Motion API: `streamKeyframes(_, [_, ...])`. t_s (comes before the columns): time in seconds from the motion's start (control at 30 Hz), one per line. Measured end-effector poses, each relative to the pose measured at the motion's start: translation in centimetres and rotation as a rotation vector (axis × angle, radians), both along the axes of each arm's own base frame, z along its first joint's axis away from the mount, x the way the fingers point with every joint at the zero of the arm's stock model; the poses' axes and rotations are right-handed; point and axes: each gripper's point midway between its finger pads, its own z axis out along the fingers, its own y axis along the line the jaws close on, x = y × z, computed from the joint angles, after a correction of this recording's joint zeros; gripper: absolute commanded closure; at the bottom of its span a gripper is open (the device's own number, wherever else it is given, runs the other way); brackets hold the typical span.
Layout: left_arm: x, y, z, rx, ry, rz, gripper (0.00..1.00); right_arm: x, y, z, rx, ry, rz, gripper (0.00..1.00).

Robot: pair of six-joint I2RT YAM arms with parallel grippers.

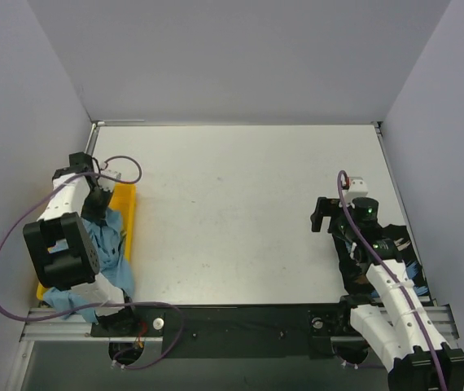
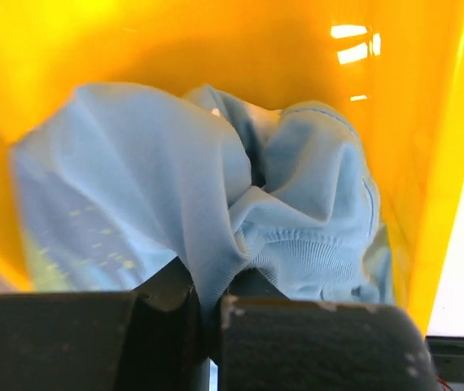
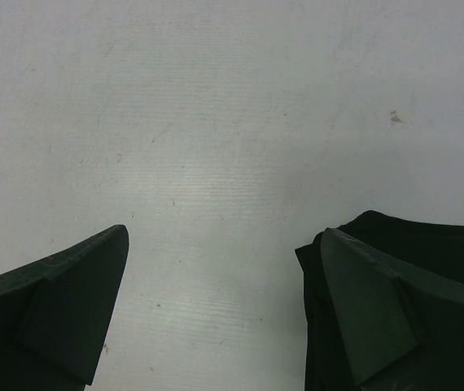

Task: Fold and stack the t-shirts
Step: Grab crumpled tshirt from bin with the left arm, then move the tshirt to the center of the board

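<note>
The left claw [image 2: 207, 326] is down in the yellow tray [image 2: 216, 41] at the left side of the table [image 1: 240, 204]. Its two fingers are squeezed together on a fold of the light blue shirt [image 2: 159, 187]. This shirt lies in a crumpled heap in the tray. The right claw [image 3: 224, 236] is low over the table, fingers wide apart, holding nothing. The black shirt [image 3: 435, 244] lies right by one finger
</note>
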Motion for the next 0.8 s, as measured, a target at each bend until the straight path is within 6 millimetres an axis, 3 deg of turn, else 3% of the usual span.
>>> streamKeyframes(0.07, [1.2, 0.6, 2.7, 0.038, -0.082, 0.018, 1.0, 0.0, 0.0, 0.2, -0.005, -0.005, 0.005, 0.0])
streamKeyframes(0.13, [3.8, 1.1, 8.3, 0.073, -0.243, 0.036, 1.0, 0.0, 0.0, 0.5, -0.008, -0.01, 0.008, 0.0])
streamKeyframes(0.2, [6.7, 1.0, 15.8, 0.087, -0.454, 0.037, 1.0, 0.0, 0.1, 1.1, -0.008, -0.017, 0.016, 0.0])
streamKeyframes(0.27, [9.6, -1.1, 25.7, 0.083, -0.736, -0.006, 1.0, 0.1, 0.4, 2.1, 0.001, -0.026, 0.03, 0.0])
streamKeyframes(0.3, [10.2, -3.4, 30.8, 0.072, -0.877, -0.063, 1.0, 0.2, 0.6, 2.8, 0.007, -0.033, 0.037, 0.0])
streamKeyframes(0.33, [10.3, -7.1, 35.5, 0.038, -1.01, -0.151, 1.0, 0.4, 0.9, 4.1, 0.019, -0.05, 0.049, 0.01])
streamKeyframes(0.37, [9.9, -10.8, 38.7, -0.01, -1.104, -0.241, 1.0, 0.6, 1.1, 5.1, 0.028, -0.067, 0.056, 0.0])
streamKeyframes(0.4, [8.7, -16.3, 41.7, -0.1, -1.189, -0.375, 1.0, 0.9, 1.4, 6.6, 0.04, -0.092, 0.066, 0.0])
streamKeyframes(0.43, [6.9, -21.6, 43.4, -0.209, -1.233, -0.518, 1.0, 1.2, 1.7, 8.2, 0.055, -0.116, 0.072, 0.0])
streamKeyframes(0.47, [4.9, -26.4, 43.9, -0.322, -1.232, -0.657, 1.0, 1.5, 1.9, 9.7, 0.069, -0.139, 0.073, 0.0])
streamKeyframes(0.5, [3.6, -29.1, 43.6, -0.384, -1.212, -0.736, 1.0, 1.7, 2.0, 11.2, 0.083, -0.155, 0.074, 0.0])
streamKeyframes(0.53, [2.3, -31.7, 42.8, -0.439, -1.174, -0.815, 1.0, 2.0, 2.2, 12.7, 0.096, -0.169, 0.07, 0.0])
streamKeyframes(0.6, [1.7, -34.9, 40.2, -0.47, -1.09, -0.898, 1.0, 2.3, 2.3, 14.6, 0.115, -0.168, 0.059, 0.0])
streamKeyframes(0.63, [1.8, -36.5, 38.1, -0.474, -1.029, -0.933, 0.98, 2.4, 2.3, 15.5, 0.124, -0.16, 0.052, 0.0])
streamKeyframes(0.7, [2.3, -39.9, 33.7, -0.478, -0.903, -0.997, 0.8, 2.6, 2.1, 16.3, 0.132, -0.138, 0.032, 0.0])
streamKeyframes(0.8, [3.6, -45.2, 24.6, -0.468, -0.669, -1.083, 0.71, 2.5, 1.6, 15.9, 0.136, -0.07, 0.0, 0.01])
